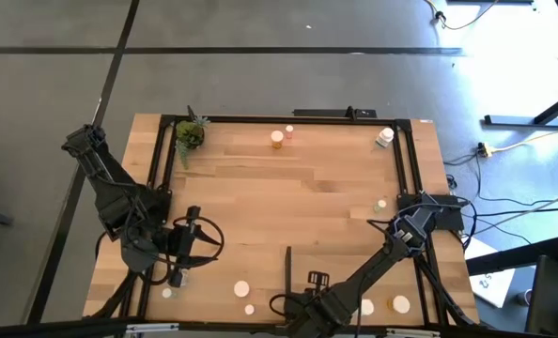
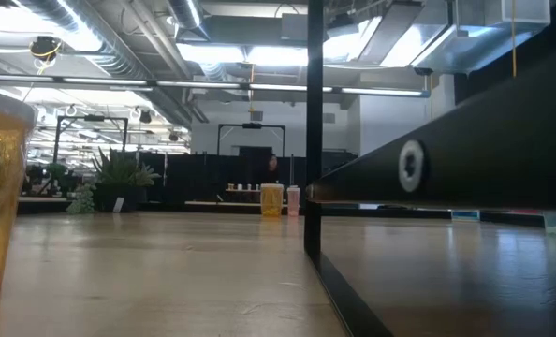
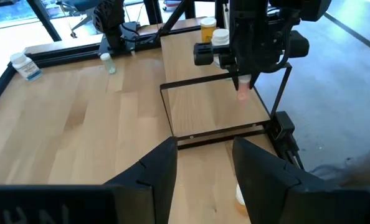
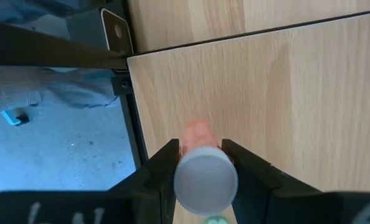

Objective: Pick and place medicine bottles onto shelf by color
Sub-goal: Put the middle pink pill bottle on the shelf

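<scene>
Right gripper (image 4: 200, 163): fingers closed on a small bottle (image 4: 200, 155), white cap toward the wrist, pinkish-orange body pointing down at the shelf (image 4: 284, 93) directly below, near its corner. Judged light, rigid and smooth; it could slip or pivot, so the hold on the cap looks sound. Left gripper (image 3: 203, 165): part open, holding nothing, waiting well across from the right one. More bottles stand beyond the right gripper on the shelf's far side.
</scene>
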